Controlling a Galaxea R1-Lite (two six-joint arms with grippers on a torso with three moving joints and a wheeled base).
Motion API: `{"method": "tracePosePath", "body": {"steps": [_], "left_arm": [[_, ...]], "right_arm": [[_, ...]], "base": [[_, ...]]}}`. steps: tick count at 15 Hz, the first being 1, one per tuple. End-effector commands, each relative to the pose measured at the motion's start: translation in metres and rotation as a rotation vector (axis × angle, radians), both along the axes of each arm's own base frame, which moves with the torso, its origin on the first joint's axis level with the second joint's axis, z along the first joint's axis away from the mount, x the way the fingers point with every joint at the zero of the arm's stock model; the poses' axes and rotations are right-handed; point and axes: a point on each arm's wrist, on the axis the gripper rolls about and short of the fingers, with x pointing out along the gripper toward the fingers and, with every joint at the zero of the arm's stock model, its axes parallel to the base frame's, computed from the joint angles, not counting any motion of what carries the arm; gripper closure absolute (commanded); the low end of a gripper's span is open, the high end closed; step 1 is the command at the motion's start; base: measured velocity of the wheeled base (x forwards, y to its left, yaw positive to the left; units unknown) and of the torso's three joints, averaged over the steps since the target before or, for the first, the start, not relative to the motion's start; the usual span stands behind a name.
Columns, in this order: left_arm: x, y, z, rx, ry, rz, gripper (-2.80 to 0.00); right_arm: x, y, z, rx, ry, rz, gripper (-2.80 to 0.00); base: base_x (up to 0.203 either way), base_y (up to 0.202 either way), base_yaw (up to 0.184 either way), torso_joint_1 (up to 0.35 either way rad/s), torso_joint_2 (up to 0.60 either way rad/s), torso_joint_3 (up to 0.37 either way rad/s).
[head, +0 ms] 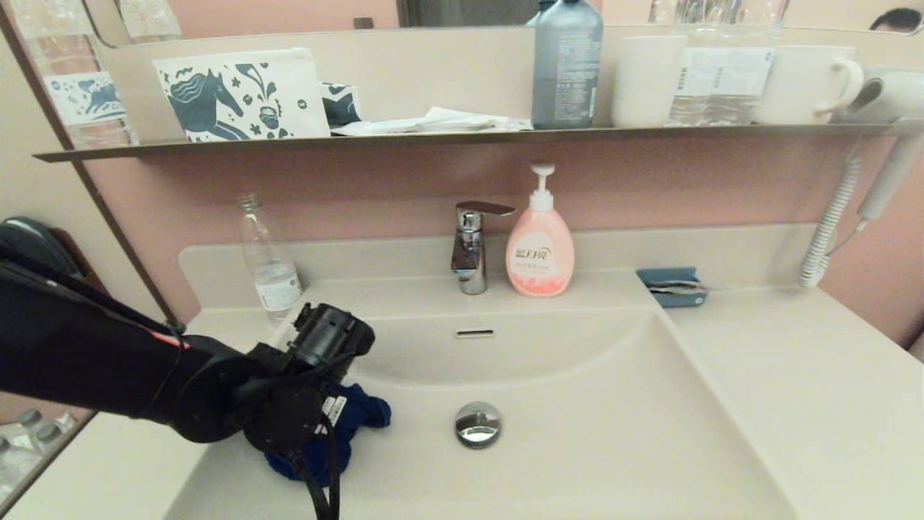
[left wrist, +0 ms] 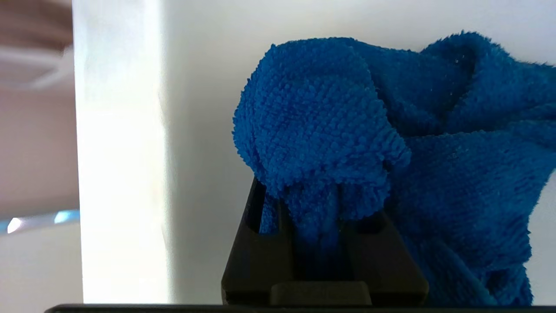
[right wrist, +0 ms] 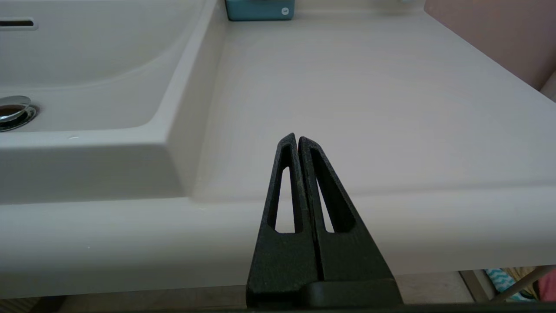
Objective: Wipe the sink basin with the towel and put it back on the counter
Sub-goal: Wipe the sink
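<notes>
The blue towel (head: 361, 415) lies bunched against the left side of the sink basin (head: 592, 390), left of the chrome drain plug (head: 477, 423). My left arm reaches down into the basin from the left, and its wrist hides the fingers in the head view. In the left wrist view my left gripper (left wrist: 319, 191) is shut on a fold of the towel (left wrist: 325, 121), which bulges out above the fingers. My right gripper (right wrist: 298, 138) is shut and holds nothing, just in front of the front edge of the counter (right wrist: 369, 108) to the right of the basin.
A chrome faucet (head: 471, 245) and a pink soap dispenser (head: 540, 249) stand behind the basin. A clear plastic bottle (head: 268, 267) is at the back left corner. A small blue tray (head: 670, 287) sits at the back of the right counter (head: 779, 375). A dark-edged shelf (head: 462, 137) carries bottles and cups.
</notes>
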Motion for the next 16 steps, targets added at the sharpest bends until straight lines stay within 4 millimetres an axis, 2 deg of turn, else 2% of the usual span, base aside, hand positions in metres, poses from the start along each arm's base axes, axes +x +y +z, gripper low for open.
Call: {"method": "tracePosePath", "body": {"steps": [1,4,9,13,16], "left_arm": [[0.014,0.012,0.005,-0.01,-0.045,-0.008,0.0],[0.024,0.022,0.015,-0.013,-0.11,-0.024,0.0],[0.023,0.05,0.056,0.006,-0.204,-0.065,0.0],[0.011,0.072,0.079,0.006,-0.252,-0.053,0.0],[-0.001,0.083,0.086,0.016,-0.236,-0.04,0.0]], "right_arm": [[0.0,0.0,0.0,0.0,0.001,0.001,0.0],[0.0,0.0,0.0,0.0,0.001,0.001,0.0],[0.0,0.0,0.0,0.0,0.001,0.001,0.0],[0.0,0.0,0.0,0.0,0.0,0.001,0.0],[0.0,0.0,0.0,0.0,0.001,0.0,0.0]], "base": [[0.0,0.0,0.0,0.0,0.0,0.0],[0.0,0.0,0.0,0.0,0.0,0.0],[0.0,0.0,0.0,0.0,0.0,0.0],[0.0,0.0,0.0,0.0,0.0,0.0],[0.0,0.0,0.0,0.0,0.0,0.0]]}}
